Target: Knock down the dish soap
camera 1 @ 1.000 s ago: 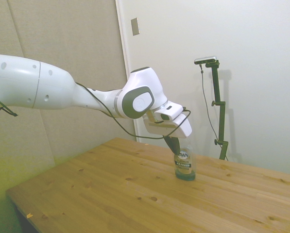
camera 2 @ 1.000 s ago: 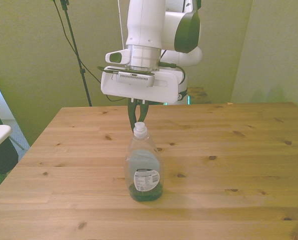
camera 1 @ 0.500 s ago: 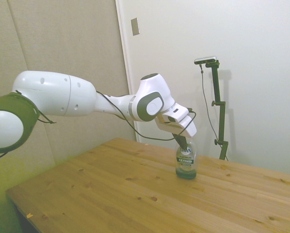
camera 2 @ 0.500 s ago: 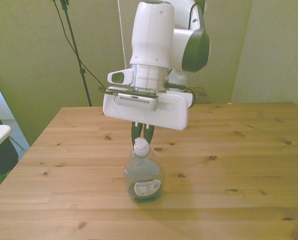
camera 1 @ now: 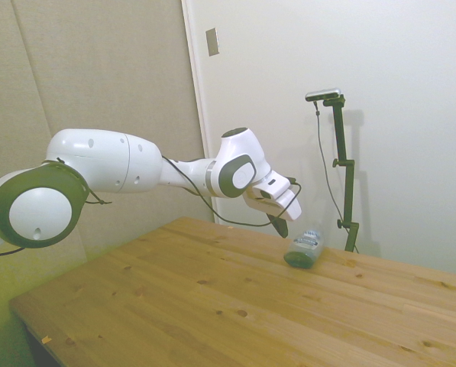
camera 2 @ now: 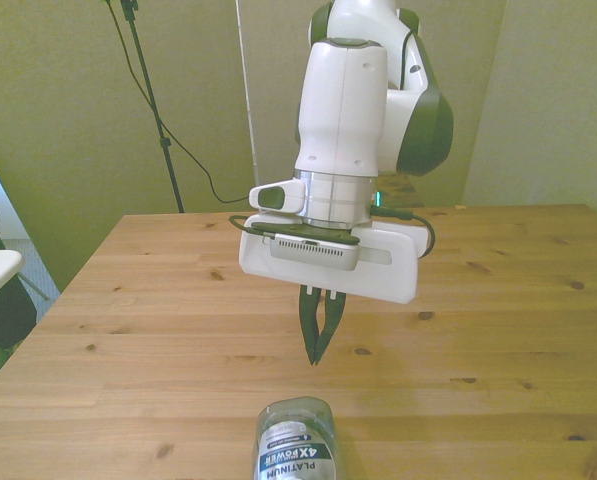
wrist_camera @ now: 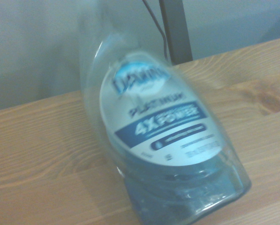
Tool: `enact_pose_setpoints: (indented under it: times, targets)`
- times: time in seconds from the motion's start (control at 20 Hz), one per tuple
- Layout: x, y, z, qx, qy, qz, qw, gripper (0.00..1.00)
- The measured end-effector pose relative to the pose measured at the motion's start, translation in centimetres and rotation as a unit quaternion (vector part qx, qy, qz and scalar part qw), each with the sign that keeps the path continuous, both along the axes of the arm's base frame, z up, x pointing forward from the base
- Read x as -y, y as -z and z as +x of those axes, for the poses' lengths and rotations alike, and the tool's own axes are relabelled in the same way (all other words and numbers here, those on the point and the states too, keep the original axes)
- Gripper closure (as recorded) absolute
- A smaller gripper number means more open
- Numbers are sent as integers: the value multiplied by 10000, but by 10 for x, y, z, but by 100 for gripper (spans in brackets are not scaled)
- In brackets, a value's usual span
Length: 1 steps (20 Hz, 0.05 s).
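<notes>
Soap bottle (camera 2: 295,440) is lying tipped over on the table (camera 2: 498,330) at the front view's bottom centre, label up, just below the closed, empty gripper (camera 2: 316,355) hanging above.

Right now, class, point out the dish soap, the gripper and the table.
dish soap (camera 2: 296,448), front view, on its label.
gripper (camera 2: 318,345), front view, between the fingers near their tips.
table (camera 1: 174,306), side view, on bare wood.

Clear glossy plastic dish soap (camera 2: 295,440); knotty wooden table (camera 2: 498,330).
</notes>
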State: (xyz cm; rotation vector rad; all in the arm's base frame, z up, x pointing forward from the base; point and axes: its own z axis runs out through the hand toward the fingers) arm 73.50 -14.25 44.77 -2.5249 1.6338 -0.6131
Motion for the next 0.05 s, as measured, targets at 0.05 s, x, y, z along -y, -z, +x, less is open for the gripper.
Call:
enact_pose_setpoints:
  times: [0.05]
  targets:
    - [-1, 1, 0, -26, -4, 8, 10000, 100]
